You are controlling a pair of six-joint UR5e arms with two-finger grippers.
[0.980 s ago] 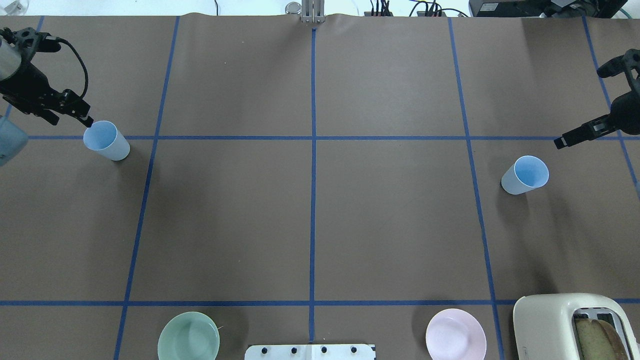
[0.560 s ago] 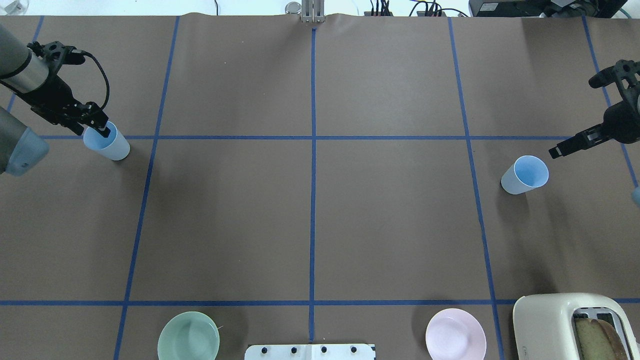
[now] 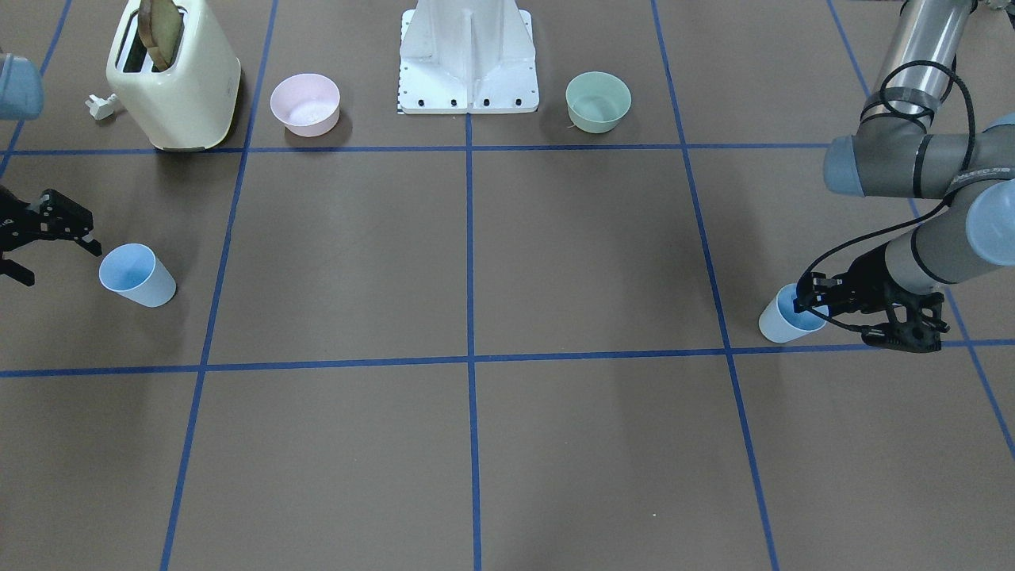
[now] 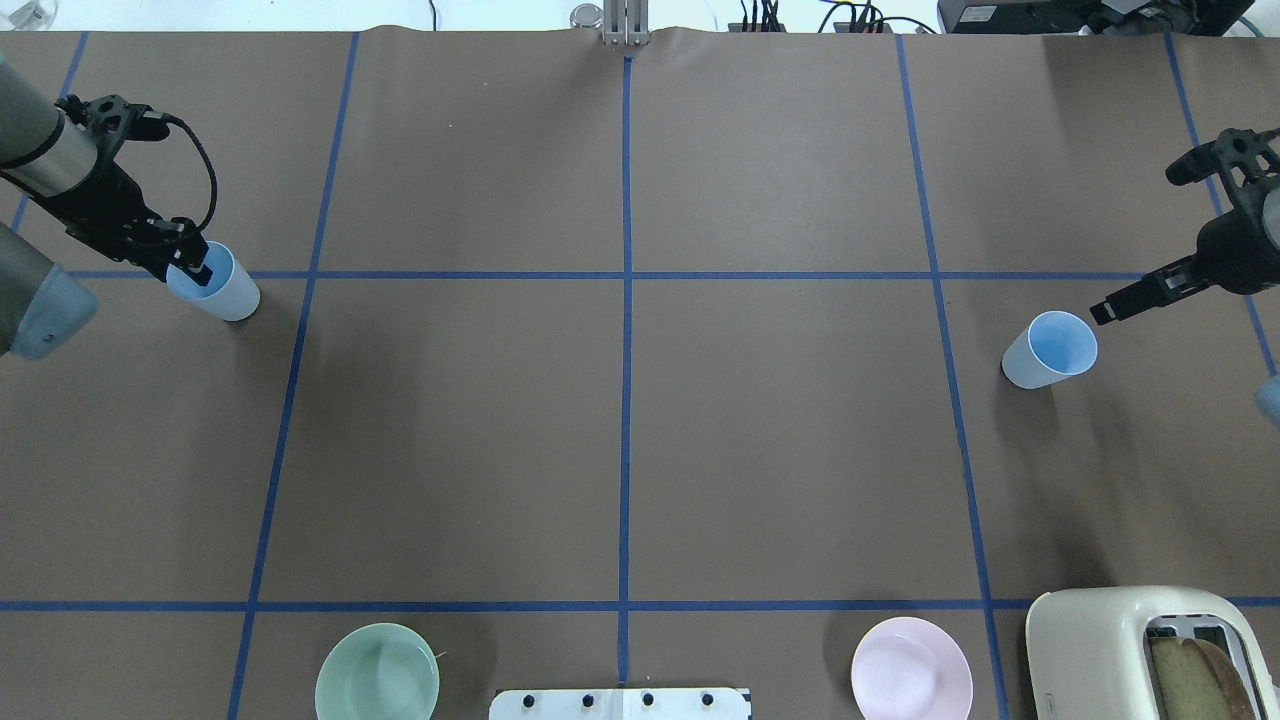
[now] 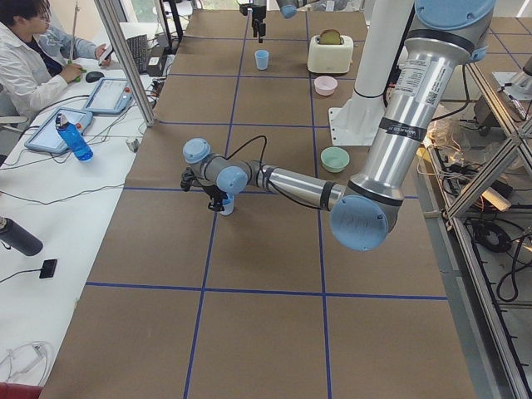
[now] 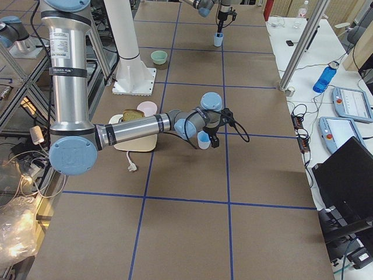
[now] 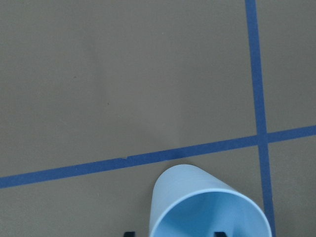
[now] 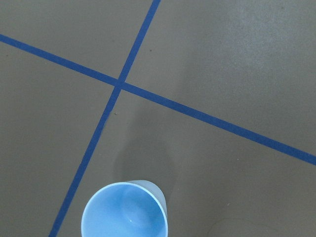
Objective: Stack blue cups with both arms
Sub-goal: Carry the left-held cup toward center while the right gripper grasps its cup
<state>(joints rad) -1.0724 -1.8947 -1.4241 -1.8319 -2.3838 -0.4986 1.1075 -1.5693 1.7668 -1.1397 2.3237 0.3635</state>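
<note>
Two pale blue cups stand upright on the brown table. The left cup is at the far left, but at the right in the front view and at the bottom in the left wrist view. My left gripper is open and straddles its rim: one fingertip is inside the cup, the other outside. The right cup stands at the far right, but at the far left in the front view and at the bottom in the right wrist view. My right gripper is open and empty, just beside this cup and apart from it.
A cream toaster with bread stands at the near right corner. A pink bowl and a pale green bowl sit on either side of the white base. Blue tape lines grid the table.
My left gripper has moved right and down onto the left cup, with one finger now inside its rim. My right gripper has moved closer to the right cup. Both cups stay put.
</note>
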